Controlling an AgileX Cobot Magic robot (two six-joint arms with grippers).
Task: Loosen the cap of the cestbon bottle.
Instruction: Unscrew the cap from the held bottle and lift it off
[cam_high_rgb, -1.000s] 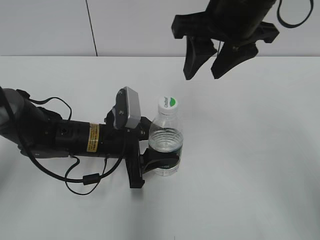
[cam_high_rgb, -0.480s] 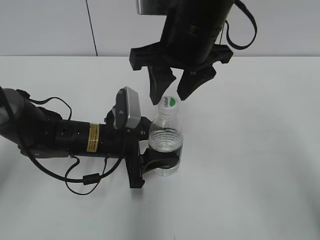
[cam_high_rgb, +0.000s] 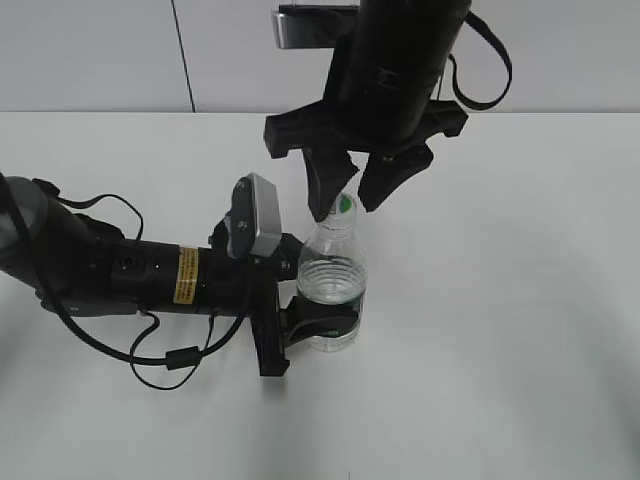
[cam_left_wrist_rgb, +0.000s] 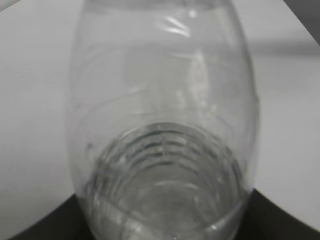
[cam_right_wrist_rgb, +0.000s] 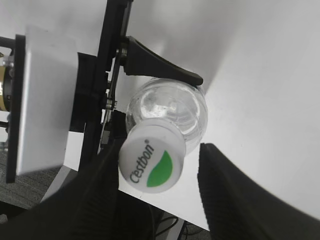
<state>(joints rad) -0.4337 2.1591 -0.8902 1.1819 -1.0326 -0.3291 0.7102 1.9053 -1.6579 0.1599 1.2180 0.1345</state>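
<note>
The cestbon bottle (cam_high_rgb: 332, 285) stands upright on the white table, clear with a dark green label band. My left gripper (cam_high_rgb: 312, 332) is shut on its lower body; in the left wrist view the bottle (cam_left_wrist_rgb: 165, 130) fills the frame. The white cap (cam_high_rgb: 342, 209) with a green crescent sits on top. My right gripper (cam_high_rgb: 348, 204) hangs over it, open, with one finger on each side of the cap. In the right wrist view the cap (cam_right_wrist_rgb: 151, 161) lies between the two dark fingers (cam_right_wrist_rgb: 160, 195), close to the left one, with a gap to the right one.
The left arm (cam_high_rgb: 130, 272) lies along the table (cam_high_rgb: 520, 330) at left, with loose black cables (cam_high_rgb: 170, 360) beside it. A grey wall with a dark seam (cam_high_rgb: 182, 55) runs behind the table.
My right gripper has come in from the upper right and lowered until its open fingers straddle the cap. The left gripper and bottle have not moved.
</note>
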